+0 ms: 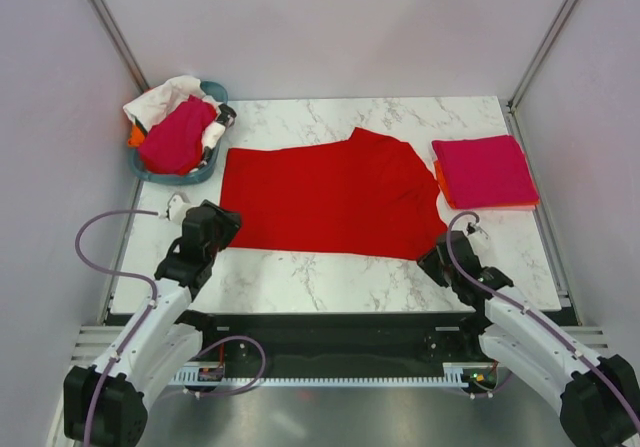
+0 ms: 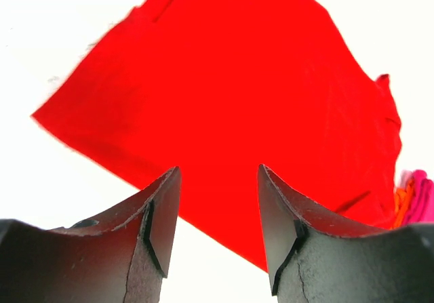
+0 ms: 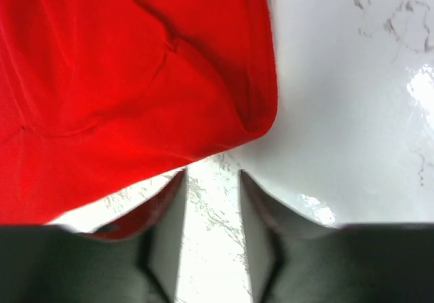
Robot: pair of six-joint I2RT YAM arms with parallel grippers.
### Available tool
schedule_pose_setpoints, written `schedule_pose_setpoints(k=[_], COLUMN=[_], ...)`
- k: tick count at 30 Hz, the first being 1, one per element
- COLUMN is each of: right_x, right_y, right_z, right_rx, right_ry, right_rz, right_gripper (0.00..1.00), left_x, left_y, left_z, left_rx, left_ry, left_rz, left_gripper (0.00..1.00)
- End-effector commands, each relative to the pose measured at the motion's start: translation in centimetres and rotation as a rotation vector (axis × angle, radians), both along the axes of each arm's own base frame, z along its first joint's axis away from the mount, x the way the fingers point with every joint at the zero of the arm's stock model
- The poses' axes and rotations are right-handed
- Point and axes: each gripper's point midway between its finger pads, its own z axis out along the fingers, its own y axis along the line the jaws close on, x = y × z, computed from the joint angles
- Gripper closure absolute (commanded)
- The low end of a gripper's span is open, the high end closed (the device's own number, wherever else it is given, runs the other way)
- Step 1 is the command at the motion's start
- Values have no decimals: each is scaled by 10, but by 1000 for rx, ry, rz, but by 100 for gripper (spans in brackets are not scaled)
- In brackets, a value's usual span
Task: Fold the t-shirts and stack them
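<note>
The red t-shirt [image 1: 330, 197] lay spread flat mid-table [image 1: 300, 277]; my left gripper [image 2: 219, 181] gaped empty at its near-left corner; my right gripper [image 3: 212, 181] gaped empty by its near-right corner; I judged both should pinch the hem evenly.

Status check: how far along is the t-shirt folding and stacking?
Done: a folded magenta-pink cloth shirt lies on a folded orange one at right. In hand: the bright red cloth shirt lies flat on the marble table, left fingers and right fingers open at its near corners, gripping nothing. Left: folding it, plus the magenta and white cloth in the teal plastic tub.
</note>
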Motion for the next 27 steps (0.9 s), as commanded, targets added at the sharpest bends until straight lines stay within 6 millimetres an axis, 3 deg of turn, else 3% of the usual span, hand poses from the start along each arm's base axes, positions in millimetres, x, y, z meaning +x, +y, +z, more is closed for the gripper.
schedule_pose_setpoints(k=[1, 4, 17, 21, 22, 25, 27], right_x=[1, 5, 17, 23, 23, 27, 31], right_y=[-6, -14, -44, -40, -40, -36, -37], right_z=[-5, -9, -14, -12, -13, -8, -3], right_rx=[37, 11, -83, -73, -75, -65, -69], right_ry=[3, 0, -44, -55, -50, -60, -76], right_rz=[-120, -165, -342, -338, -337, -328, -329], right_gripper=[52, 41, 51, 70, 82, 100, 100], left_x=[-5, -5, -7, -8, -8, -10, -13], left_y=[16, 17, 30, 30, 30, 32, 34], left_z=[-8, -10, -17, -24, -26, -36, -45], left_rx=[4, 6, 50, 48, 46, 33, 17], left_ry=[19, 25, 50, 75, 78, 107, 134], left_rz=[104, 111, 158, 165, 168, 191, 220], left_gripper=[43, 43, 42, 43, 43, 43, 40])
